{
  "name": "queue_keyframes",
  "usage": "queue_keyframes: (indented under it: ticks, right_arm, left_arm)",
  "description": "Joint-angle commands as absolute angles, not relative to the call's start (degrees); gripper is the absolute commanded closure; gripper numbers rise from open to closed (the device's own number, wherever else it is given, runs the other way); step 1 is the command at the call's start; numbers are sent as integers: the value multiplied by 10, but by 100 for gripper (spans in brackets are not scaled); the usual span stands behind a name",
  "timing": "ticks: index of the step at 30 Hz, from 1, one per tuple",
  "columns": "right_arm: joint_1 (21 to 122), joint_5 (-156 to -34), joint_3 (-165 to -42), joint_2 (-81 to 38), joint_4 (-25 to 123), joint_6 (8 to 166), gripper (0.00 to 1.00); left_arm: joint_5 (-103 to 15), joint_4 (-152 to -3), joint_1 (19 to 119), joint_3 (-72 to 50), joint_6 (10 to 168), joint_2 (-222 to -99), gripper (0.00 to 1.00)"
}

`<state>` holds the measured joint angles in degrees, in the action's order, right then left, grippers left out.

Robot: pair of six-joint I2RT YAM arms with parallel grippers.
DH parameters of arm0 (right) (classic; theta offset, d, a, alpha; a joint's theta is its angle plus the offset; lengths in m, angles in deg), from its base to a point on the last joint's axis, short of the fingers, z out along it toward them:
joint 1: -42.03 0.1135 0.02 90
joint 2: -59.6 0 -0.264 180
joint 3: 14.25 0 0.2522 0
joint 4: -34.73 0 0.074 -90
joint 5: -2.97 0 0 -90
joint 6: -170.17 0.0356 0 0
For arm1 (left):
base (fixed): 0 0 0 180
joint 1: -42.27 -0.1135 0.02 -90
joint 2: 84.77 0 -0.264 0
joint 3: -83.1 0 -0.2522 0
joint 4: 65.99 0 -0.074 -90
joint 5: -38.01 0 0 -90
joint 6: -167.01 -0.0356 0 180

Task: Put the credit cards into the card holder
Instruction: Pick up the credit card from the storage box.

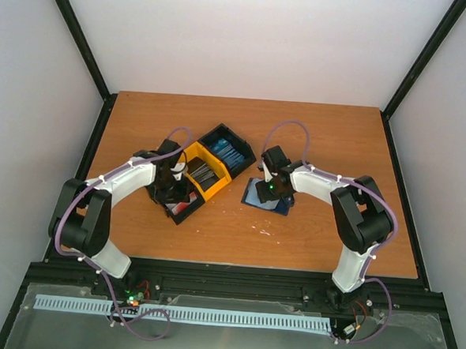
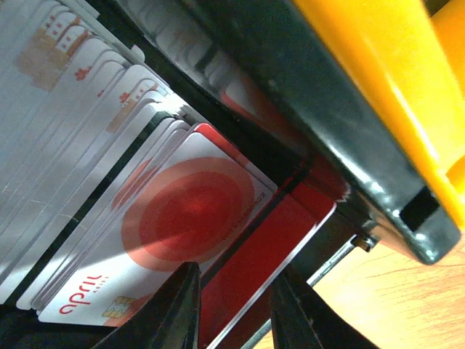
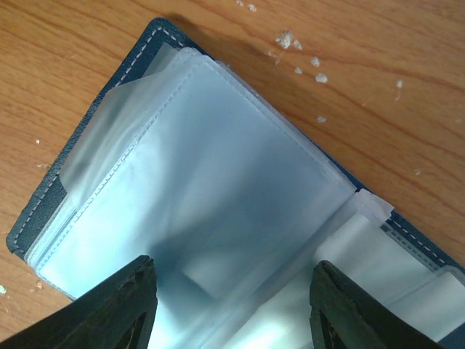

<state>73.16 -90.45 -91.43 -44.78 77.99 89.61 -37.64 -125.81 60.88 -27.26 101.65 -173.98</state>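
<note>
While the right gripper (image 3: 231, 309) hangs partly open over the unfolded card holder (image 3: 211, 174), right of centre on the bench (image 1: 338, 141), the left gripper (image 2: 234, 313) straddles the front credit cards (image 2: 182, 218) in the tray (image 2: 378, 109). Their long axis runs lower left to upper right. Can't tell if it's clamped.

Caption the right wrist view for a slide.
Open dark navy-blue folding card holder with clear plastic sleeves lies on the wooden table, the right gripper's jaws open over it.

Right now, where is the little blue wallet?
In the top view, the open, dark navy folding card holder lies right of the black-and-yellow plastic tray, under the right gripper.
</note>
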Motion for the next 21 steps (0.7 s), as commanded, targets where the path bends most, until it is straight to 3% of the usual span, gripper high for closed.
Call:
queue_keyframes:
  ticks: [1,5,13,21]
  right_arm:
    - [730,-898,-909,-424,801,905,42]
    - [729,-898,-917,-420,805,907,42]
    - [730,-882,-944,-387,824,919,42]
    - [730,-888,-996,-333,837,964,36]
  left_arm:
    - [-370,-1254,609,-269,995,-1750,72]
    - [-378,-1250,609,-267,988,-1757,76]
    - [-453,-1271,609,-240,971,-1722,99]
    - [-471,-1265,609,-248,976,-1645,99]
